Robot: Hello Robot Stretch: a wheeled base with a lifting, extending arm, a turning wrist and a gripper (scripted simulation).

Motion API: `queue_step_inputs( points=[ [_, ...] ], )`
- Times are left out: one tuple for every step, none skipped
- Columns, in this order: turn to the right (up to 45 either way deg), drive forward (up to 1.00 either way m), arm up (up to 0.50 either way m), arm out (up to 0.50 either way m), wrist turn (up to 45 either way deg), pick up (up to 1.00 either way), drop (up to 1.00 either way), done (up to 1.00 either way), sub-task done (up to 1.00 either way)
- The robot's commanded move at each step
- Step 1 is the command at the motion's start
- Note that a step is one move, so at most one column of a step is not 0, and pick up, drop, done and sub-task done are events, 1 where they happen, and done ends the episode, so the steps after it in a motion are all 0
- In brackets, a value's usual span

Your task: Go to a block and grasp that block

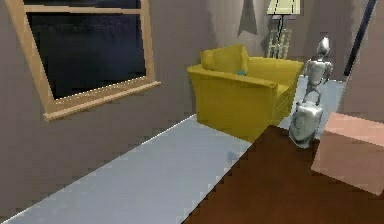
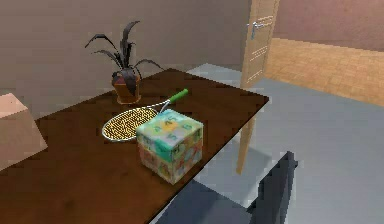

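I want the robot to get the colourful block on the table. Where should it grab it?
Probably by two opposite flat sides of the block, coming down from above. It is a cube sitting flat on the table, its top is bare, and the racket lies close beside one side.

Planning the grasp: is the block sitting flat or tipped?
Flat: the block rests on one face on the table, its top level.

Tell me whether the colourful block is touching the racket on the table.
Cannot tell. In the arm side view the block covers the near rim of the racket, hiding any gap or contact between them.
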Motion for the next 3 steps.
queue_step_inputs(
  points=[
    [0.0,0.0,0.5,0.0,0.0,0.0,0.0,0.0,0.0],
    [0.0,0.0,0.38,0.0,0.0,0.0,0.0,0.0,0.0],
    [0.0,0.0,0.0,0.24,0.0,0.0,0.0,0.0,0.0]
  ],
)
